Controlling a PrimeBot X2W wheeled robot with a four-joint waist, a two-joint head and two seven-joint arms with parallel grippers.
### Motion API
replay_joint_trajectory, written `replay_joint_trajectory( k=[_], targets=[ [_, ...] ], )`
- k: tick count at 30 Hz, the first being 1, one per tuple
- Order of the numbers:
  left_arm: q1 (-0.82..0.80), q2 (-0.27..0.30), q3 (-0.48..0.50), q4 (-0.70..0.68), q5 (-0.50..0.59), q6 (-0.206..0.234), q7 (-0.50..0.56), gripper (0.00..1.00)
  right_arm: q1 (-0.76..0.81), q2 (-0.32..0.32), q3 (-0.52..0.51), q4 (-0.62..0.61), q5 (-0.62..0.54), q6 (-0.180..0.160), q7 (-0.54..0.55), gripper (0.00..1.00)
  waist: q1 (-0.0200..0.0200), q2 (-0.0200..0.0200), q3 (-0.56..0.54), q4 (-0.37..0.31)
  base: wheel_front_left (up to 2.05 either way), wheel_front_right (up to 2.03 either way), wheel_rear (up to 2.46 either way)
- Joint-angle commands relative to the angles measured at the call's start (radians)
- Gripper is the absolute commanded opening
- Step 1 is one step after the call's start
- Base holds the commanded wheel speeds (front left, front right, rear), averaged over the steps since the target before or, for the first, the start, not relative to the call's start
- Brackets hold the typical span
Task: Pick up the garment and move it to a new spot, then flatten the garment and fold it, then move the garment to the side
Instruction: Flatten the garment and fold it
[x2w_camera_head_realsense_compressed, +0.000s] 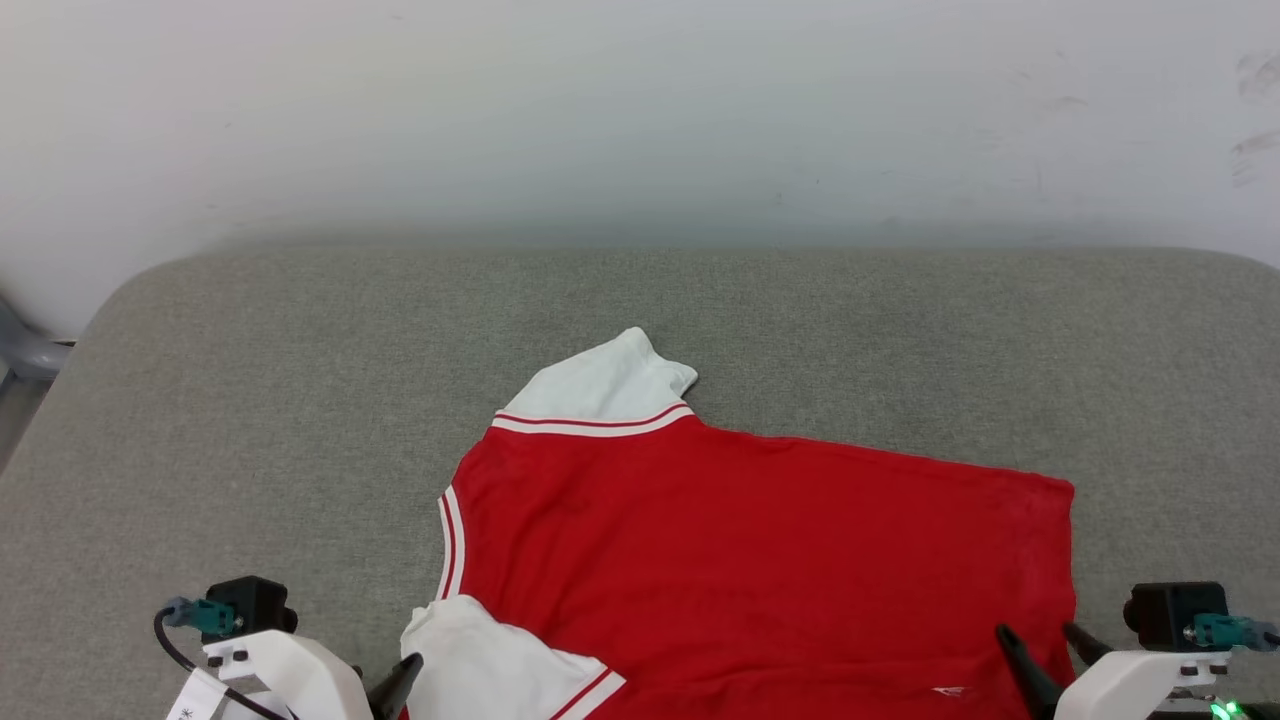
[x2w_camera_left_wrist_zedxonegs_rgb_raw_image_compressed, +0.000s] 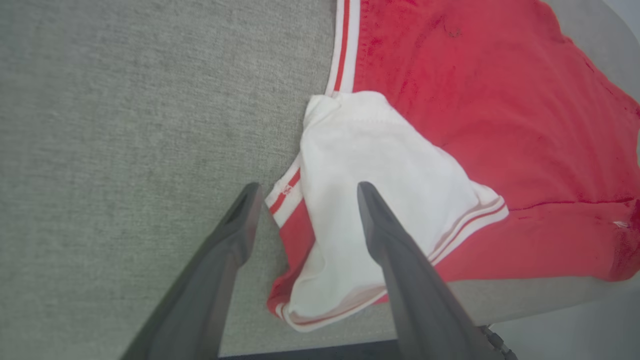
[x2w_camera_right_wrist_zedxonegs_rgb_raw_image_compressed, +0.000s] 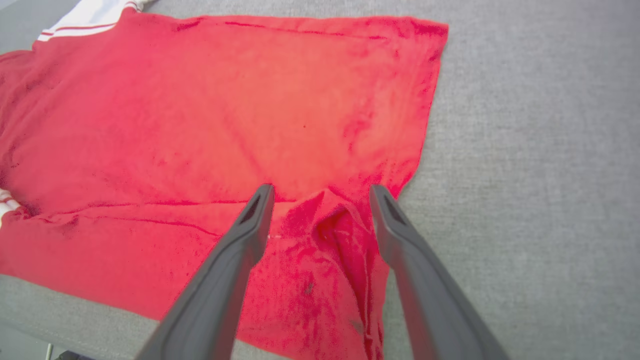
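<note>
The garment (x2w_camera_head_realsense_compressed: 760, 560) is a red T-shirt with white sleeves and striped trim. It lies spread, plain side up, on the near half of a grey padded surface (x2w_camera_head_realsense_compressed: 300, 400), neck to the left and hem to the right. My left gripper (x2w_camera_left_wrist_zedxonegs_rgb_raw_image_compressed: 308, 186) is open above the near white sleeve (x2w_camera_left_wrist_zedxonegs_rgb_raw_image_compressed: 380, 165), which is folded over onto the red body. One of its fingers (x2w_camera_head_realsense_compressed: 402, 682) shows in the head view beside that sleeve. My right gripper (x2w_camera_right_wrist_zedxonegs_rgb_raw_image_compressed: 322, 186) is open over the near hem corner, where a small ridge of red cloth (x2w_camera_right_wrist_zedxonegs_rgb_raw_image_compressed: 340, 230) is bunched between the fingers. Both grippers hold nothing.
The far sleeve (x2w_camera_head_realsense_compressed: 610, 385) points away toward a pale wall (x2w_camera_head_realsense_compressed: 640, 120). Bare grey surface lies left, right and beyond the shirt. The surface's near edge (x2w_camera_left_wrist_zedxonegs_rgb_raw_image_compressed: 525, 295) runs close under the shirt. A grey object (x2w_camera_head_realsense_compressed: 20, 350) sits past the left end.
</note>
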Motion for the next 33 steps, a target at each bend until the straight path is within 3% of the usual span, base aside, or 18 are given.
replay_joint_trajectory(
  k=[1, 9, 19, 23, 26, 33],
  targets=[
    [-0.019, 0.000, 0.005, 0.004, 0.006, 0.002, -0.012, 1.00, -0.016, 0.004, -0.003, -0.006, -0.019, 0.000, -0.042, 1.00, 0.0000, 0.0000, -0.001, 0.000, 0.00, 0.00, 0.00],
    [-0.121, -0.032, 0.040, 0.013, 0.156, 0.035, -0.234, 1.00, -0.070, 0.045, -0.033, -0.036, -0.090, 0.000, -0.307, 1.00, 0.0000, 0.0000, 0.010, -0.014, 0.00, 0.00, 0.00],
    [-0.325, -0.073, 0.067, 0.060, 0.276, -0.037, -0.459, 1.00, -0.190, 0.079, -0.047, -0.121, -0.127, 0.000, -0.373, 1.00, 0.0000, 0.0000, 0.180, -0.079, 0.00, 0.00, 0.00],
    [-0.421, -0.081, 0.051, 0.104, 0.296, -0.076, -0.453, 1.00, -0.241, 0.087, -0.037, -0.138, -0.133, 0.000, -0.381, 1.00, 0.0000, 0.0000, 0.238, -0.113, 0.00, 0.00, 0.00],
    [-0.506, -0.089, 0.032, 0.152, 0.293, -0.129, -0.413, 1.00, -0.267, 0.090, -0.033, -0.142, -0.134, 0.000, -0.381, 1.00, 0.0000, 0.0000, 0.268, -0.136, 0.00, 0.00, 0.00],
    [-0.710, -0.105, -0.014, 0.303, 0.218, -0.263, -0.189, 1.00, -0.305, 0.092, -0.012, -0.112, -0.127, 0.000, -0.386, 1.00, 0.0000, 0.0000, 0.312, -0.187, 0.00, 0.00, 0.00]
  ],
)
